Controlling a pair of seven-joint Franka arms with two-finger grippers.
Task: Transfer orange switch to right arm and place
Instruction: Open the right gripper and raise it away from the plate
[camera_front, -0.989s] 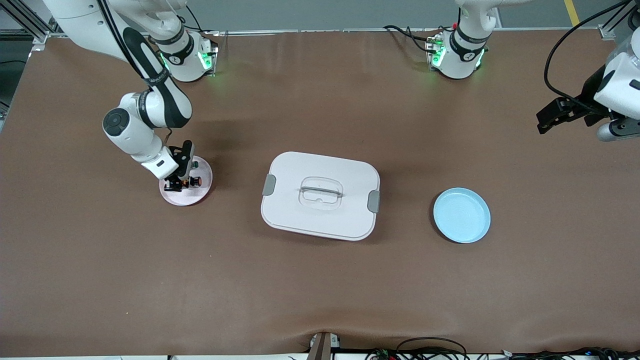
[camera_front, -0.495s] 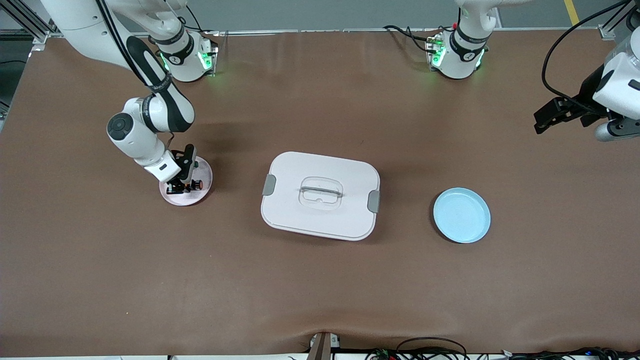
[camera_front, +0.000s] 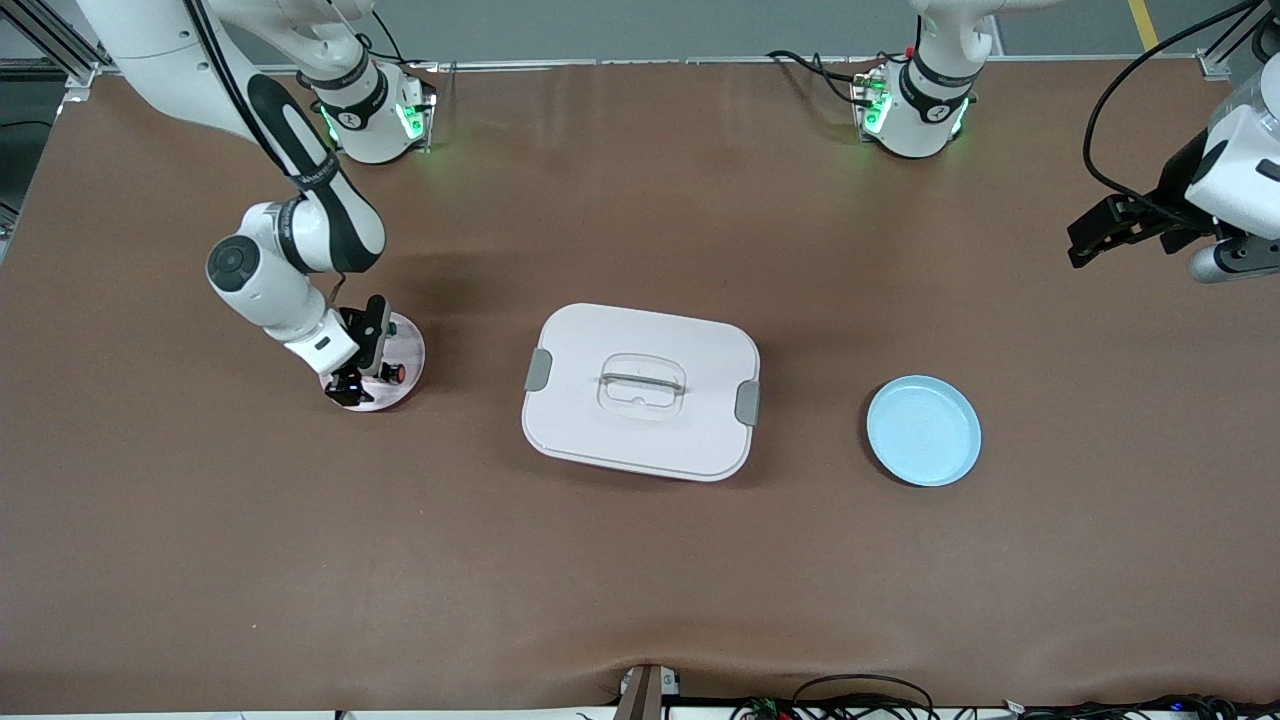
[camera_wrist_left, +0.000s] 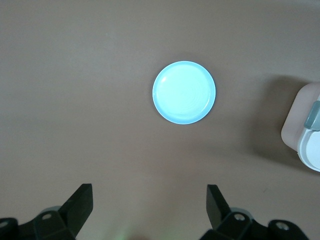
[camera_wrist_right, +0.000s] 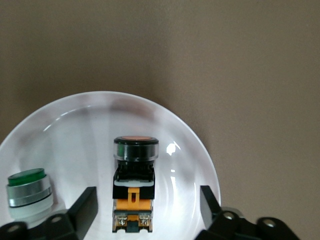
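Observation:
The orange switch (camera_front: 393, 372) lies on its side on the pink plate (camera_front: 408, 347) at the right arm's end of the table. In the right wrist view the orange switch (camera_wrist_right: 134, 185) shows a black head with an orange face and a tan-orange body. My right gripper (camera_front: 348, 386) is open low over the plate. In that view its fingers (camera_wrist_right: 86, 200) stand either side of the switch's body, apart from it. My left gripper (camera_front: 1088, 243) is open and empty, waiting high over the left arm's end of the table; it also shows in the left wrist view (camera_wrist_left: 150, 200).
A green-capped part (camera_wrist_right: 27, 192) also lies on the pink plate (camera_wrist_right: 80, 120). A white lidded container (camera_front: 640, 390) stands mid-table. An empty light blue plate (camera_front: 923, 430) lies toward the left arm's end, also seen in the left wrist view (camera_wrist_left: 184, 92).
My right gripper has drawn back a little from the orange switch, which stays on the pink plate. The left arm has barely moved.

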